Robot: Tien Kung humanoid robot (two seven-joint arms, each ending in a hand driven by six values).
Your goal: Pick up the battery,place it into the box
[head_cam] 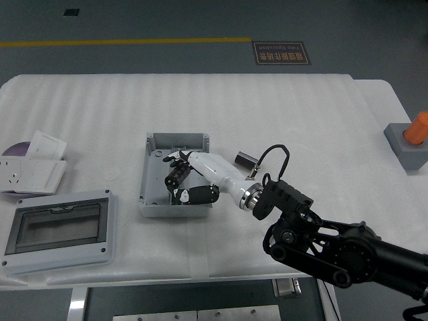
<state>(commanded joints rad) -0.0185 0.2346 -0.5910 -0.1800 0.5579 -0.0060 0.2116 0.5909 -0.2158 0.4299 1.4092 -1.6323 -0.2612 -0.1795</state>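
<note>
The open grey box (153, 189) lies at the table's middle with a metal rail along its floor. My right hand (182, 182), white with black fingers, reaches in from the lower right and sits over the box's inside with the fingers curled. I can make out a dark cylindrical part held in them. A small dark block with a shiny face (244, 159) is fixed to my right wrist, just right of the box. The left arm is out of view.
A grey lid with a clear window (57, 229) lies at the front left. A white socket plate and cards (30, 172) lie at the left edge. A grey block with an orange cap (412, 139) stands at the right edge.
</note>
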